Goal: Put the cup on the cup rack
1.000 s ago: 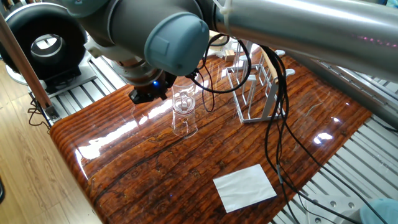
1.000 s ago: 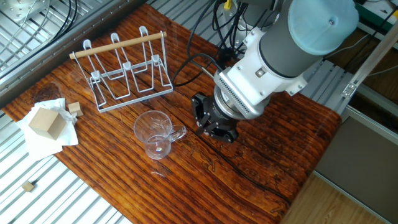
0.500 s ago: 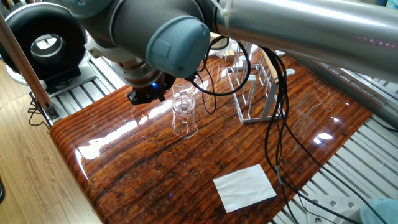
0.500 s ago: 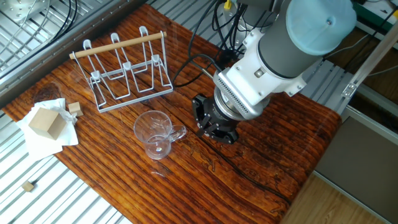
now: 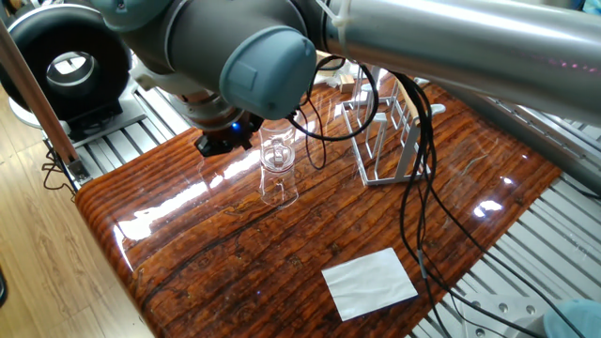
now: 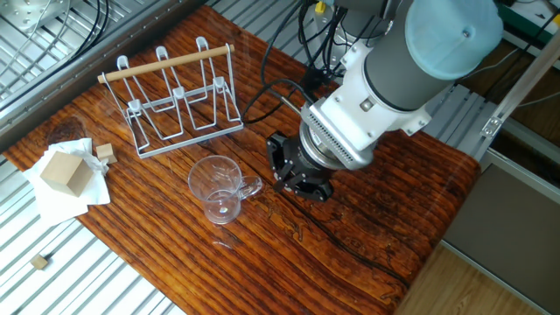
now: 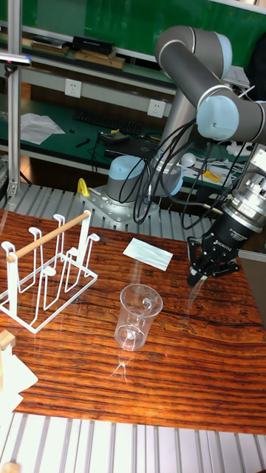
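Here the cup (image 6: 219,190) stands just beside the hand (image 6: 292,178), untouched.

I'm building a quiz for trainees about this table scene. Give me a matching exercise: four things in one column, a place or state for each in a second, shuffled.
Things:
1. cup
2. cup rack
3. gripper
4. wooden block

States:
A. on white paper at the table's edge
B. closed, empty, beside the cup
C. holds no cup on its pegs
D. clear glass, standing on the table

Pairs: 1-D, 2-C, 3-B, 4-A
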